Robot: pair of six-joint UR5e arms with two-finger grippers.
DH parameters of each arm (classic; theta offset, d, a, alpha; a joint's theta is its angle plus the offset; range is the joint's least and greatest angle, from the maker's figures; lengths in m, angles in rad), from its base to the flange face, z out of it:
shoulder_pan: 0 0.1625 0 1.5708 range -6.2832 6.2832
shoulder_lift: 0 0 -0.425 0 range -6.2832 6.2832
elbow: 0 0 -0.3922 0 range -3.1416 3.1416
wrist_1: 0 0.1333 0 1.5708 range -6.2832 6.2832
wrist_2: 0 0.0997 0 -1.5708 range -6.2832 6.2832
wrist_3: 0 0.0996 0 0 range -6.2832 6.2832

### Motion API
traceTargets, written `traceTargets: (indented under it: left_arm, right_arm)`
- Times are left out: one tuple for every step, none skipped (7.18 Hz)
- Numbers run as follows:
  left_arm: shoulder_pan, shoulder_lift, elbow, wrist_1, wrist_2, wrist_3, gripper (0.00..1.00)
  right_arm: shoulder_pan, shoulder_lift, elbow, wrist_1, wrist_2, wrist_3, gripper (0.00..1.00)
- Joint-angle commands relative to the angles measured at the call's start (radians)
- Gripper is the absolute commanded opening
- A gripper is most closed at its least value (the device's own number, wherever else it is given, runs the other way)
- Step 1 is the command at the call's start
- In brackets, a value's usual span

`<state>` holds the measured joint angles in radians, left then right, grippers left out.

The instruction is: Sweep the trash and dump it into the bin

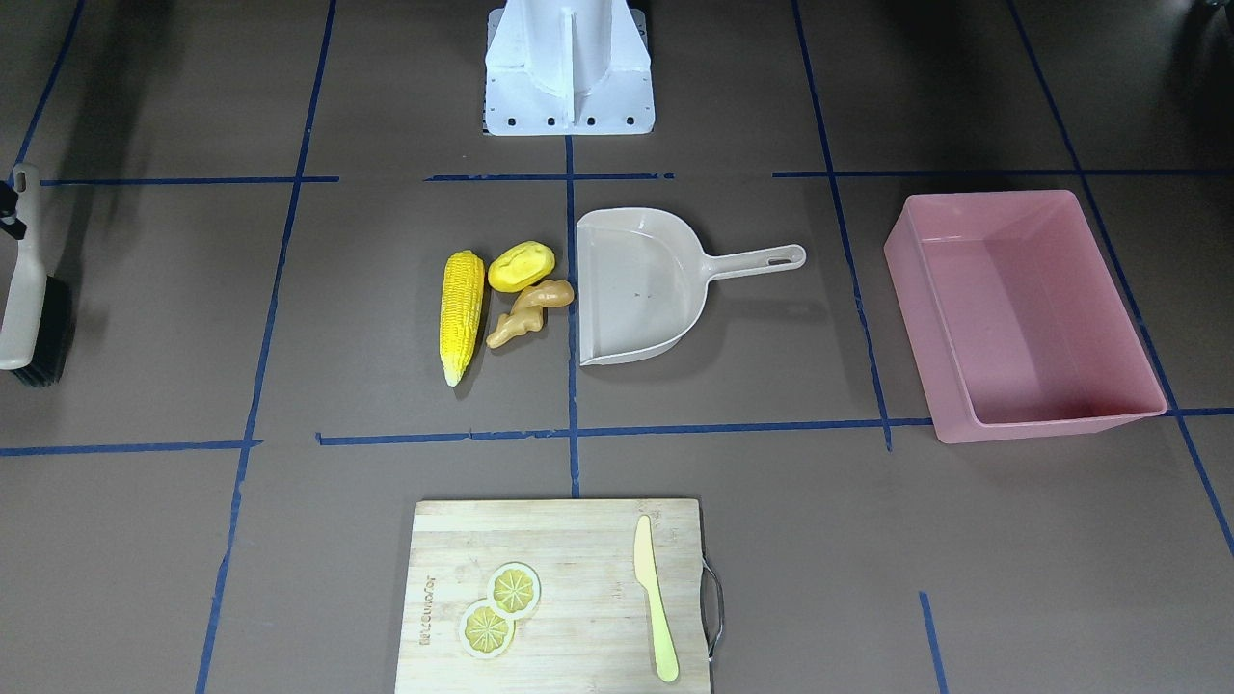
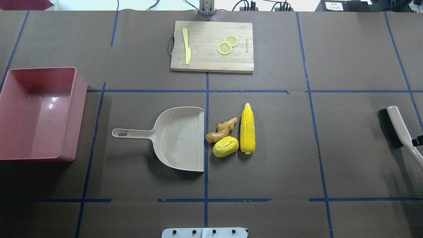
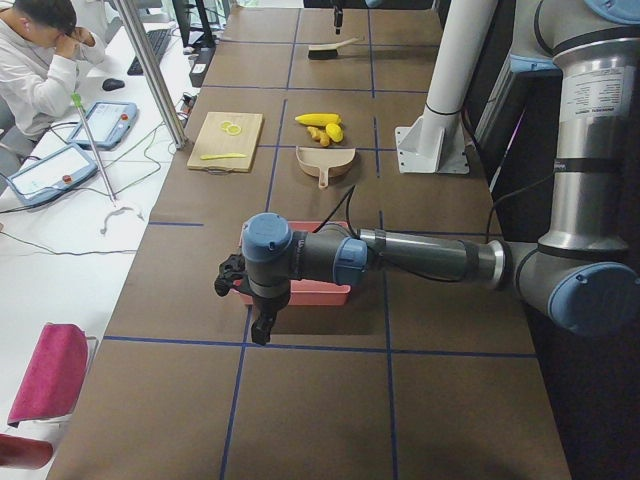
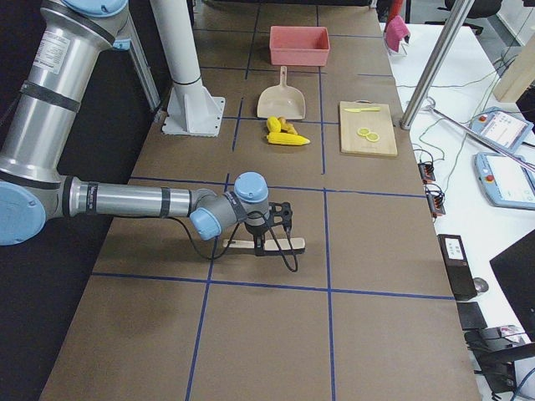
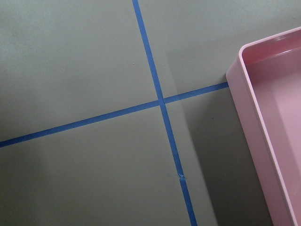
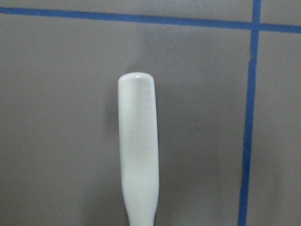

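The corn cob (image 2: 247, 128), the potato (image 2: 225, 146) and the ginger root (image 2: 222, 129) lie close together at the table's middle, just off the open mouth of the beige dustpan (image 2: 178, 138). The pink bin (image 2: 81, 86) stands empty at the robot's far left. My left gripper (image 3: 262, 325) hangs beside the bin's near end; I cannot tell whether it is open. My right gripper (image 4: 272, 242) is at the handle of a beige brush (image 2: 396, 122) lying at the far right. Only a black part of it shows at the overhead view's edge, so I cannot tell its state.
A wooden cutting board (image 2: 205, 49) at the far side carries two lemon slices (image 2: 227, 44) and a pale yellow knife (image 2: 187, 44). The robot's white base (image 1: 569, 67) stands behind the dustpan. Blue tape lines cross the brown table.
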<state>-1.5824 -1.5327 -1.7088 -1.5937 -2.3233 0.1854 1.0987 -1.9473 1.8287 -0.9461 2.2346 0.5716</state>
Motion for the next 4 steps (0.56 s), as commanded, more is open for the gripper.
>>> traceTargets:
  left_arm:
    - [-0.002, 0.002, -0.002, -0.002, -0.001, 0.0, 1.0]
    - [-0.002, 0.002, -0.002, -0.002, -0.001, 0.0, 1.0]
    - [-0.002, 0.002, 0.0, -0.002, -0.001, 0.0, 1.0]
    - [-0.002, 0.002, 0.003, -0.002, -0.001, 0.0, 1.0]
  right_arm:
    - [-0.087, -0.007, -0.005, 0.029, -0.055, 0.047, 0.92]
    - [-0.108, -0.007, -0.026, 0.029, -0.073, 0.05, 0.89]
    - [-0.114, -0.007, -0.054, 0.03, -0.073, 0.047, 0.84]
    - [-0.118, -0.007, -0.054, 0.029, -0.072, 0.048, 0.7]
